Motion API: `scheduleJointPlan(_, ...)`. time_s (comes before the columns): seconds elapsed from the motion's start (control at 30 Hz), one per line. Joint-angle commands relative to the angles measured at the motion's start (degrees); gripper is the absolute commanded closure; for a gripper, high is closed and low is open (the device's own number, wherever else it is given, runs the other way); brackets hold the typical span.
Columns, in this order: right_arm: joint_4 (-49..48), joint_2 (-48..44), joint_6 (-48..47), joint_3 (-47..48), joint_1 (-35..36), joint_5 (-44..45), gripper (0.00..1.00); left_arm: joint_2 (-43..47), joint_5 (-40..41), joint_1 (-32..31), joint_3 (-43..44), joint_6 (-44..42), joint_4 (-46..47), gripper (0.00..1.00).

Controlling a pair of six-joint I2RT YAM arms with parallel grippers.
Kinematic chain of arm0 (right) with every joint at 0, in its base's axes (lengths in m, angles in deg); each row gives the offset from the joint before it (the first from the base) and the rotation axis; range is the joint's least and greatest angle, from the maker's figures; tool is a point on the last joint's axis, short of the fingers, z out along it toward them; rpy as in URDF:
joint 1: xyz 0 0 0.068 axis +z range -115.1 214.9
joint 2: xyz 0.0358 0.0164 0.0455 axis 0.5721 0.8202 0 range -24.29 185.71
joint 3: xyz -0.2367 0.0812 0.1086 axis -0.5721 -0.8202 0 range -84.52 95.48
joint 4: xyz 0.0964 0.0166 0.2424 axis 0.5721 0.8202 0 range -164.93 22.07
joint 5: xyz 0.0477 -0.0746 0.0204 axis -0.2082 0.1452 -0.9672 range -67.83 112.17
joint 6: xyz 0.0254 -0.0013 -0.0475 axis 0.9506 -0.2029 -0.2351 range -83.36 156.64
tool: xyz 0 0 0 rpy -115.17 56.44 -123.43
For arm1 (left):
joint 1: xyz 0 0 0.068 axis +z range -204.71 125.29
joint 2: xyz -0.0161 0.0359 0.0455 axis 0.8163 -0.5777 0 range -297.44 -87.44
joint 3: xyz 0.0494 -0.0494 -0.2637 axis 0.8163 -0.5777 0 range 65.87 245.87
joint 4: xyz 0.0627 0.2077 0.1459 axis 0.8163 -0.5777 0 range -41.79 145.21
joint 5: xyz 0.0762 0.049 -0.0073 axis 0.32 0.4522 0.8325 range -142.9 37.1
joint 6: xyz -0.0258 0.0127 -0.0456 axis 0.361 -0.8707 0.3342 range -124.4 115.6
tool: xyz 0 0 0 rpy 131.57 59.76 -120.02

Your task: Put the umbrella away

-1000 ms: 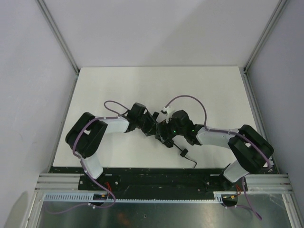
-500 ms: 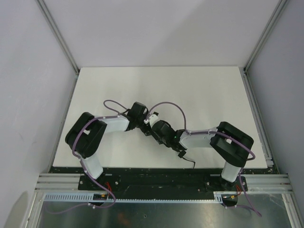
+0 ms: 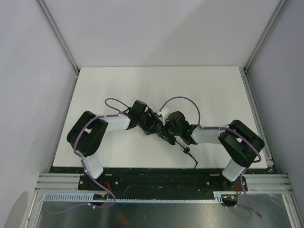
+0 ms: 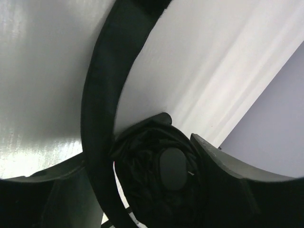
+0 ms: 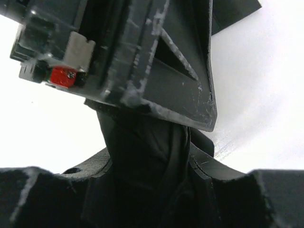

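Left fingers (image 4: 221, 164) are open around the umbrella and right fingers (image 5: 209, 173) clamp it between them.

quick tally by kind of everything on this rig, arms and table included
umbrella: 1
robot arms: 2 (left arm, right arm)
table: 1
total: 4

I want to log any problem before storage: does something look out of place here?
Only the wrist strap of the umbrella: it trails loose over the table toward the near edge, not tucked in.
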Motion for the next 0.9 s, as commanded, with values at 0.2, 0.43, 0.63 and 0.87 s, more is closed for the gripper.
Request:
scheduleJointPlan(0.2, -8.39, -3.36, 5.52, -1.67, -7.86, -21.04, 1.00, -3.44, 4.40, 0.16, -0.01, -4.98, -5.13, 0.40)
scheduleJointPlan(0.43, -11.04, -1.13, 9.80, -1.20, -7.75, -17.80, 1.00, -2.98, 3.62, -0.92, 0.08, -4.26, -3.14, 0.85)
scheduleJointPlan(0.63, -8.41, -1.35, 8.84, -0.89, -6.96, -13.75, 1.00, -2.47, 2.69, -0.80, -0.36, -3.83, -2.89, 0.74)
scheduleJointPlan(0.87, -3.00, -4.62, 4.24, -0.93, -6.88, -9.81, 1.00, 2.70, 1.00, 2.30, -0.80, -11.28, -2.57, 0.37)
